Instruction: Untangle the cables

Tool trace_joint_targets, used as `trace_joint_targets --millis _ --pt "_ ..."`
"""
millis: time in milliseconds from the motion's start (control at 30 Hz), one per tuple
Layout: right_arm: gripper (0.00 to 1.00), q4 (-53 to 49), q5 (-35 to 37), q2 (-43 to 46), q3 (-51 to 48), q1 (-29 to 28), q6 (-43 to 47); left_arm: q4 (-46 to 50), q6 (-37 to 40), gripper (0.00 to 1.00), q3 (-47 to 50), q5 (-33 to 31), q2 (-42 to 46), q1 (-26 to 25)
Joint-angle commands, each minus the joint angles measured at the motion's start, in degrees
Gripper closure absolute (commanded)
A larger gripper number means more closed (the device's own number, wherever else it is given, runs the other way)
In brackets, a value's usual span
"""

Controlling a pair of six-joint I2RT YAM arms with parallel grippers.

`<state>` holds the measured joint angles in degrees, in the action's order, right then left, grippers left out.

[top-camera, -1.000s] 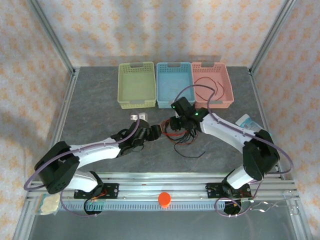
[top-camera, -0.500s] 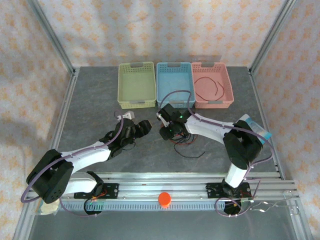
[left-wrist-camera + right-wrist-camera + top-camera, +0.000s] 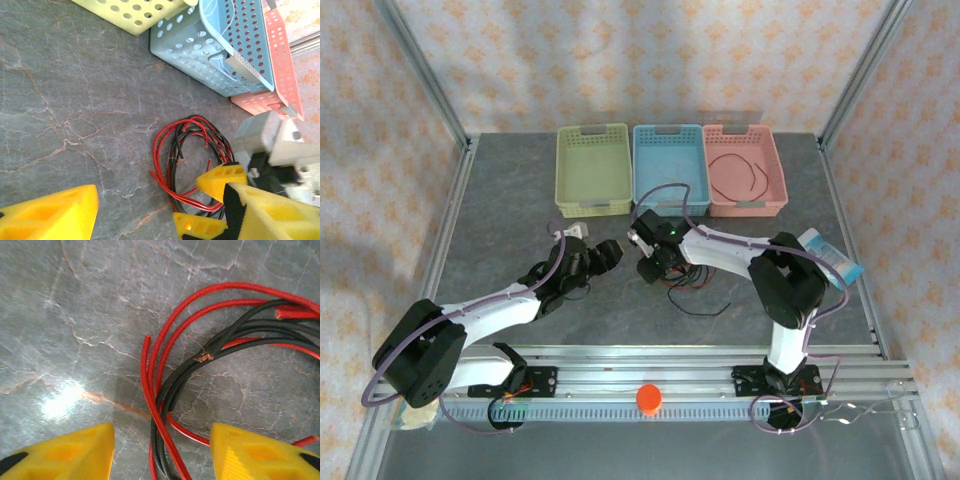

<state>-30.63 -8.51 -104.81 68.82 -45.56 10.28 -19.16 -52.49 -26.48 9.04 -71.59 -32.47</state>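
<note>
Right gripper open, straddling the red and black cables at mid-counter, not clamped. Left gripper open and empty, near them.

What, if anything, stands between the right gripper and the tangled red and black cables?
Nothing visible does. The right gripper hangs open directly over the cables, its yellow fingers on either side of the bundle on the bare table.
</note>
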Motion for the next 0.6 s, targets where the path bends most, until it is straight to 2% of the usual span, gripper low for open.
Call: trace_joint_targets --millis 0,300,567 --pt "0.52 -1.71 2.57 -0.74 1.47 0.09 0.06 -2.11 0.03 0.32 0.73 0.89 0.23 0.65" --pt "0.78 -1.29 1.10 0.93 1.10 0.01 -0.32 -1.84 0.36 0.32 0.64 0.90 0.53 0.71" --pt "0.92 -1.34 -0.77 4.07 1.51 0.02 -1.32 0.29 1.92 0.32 -0.44 -0.75 1.67 0.74"
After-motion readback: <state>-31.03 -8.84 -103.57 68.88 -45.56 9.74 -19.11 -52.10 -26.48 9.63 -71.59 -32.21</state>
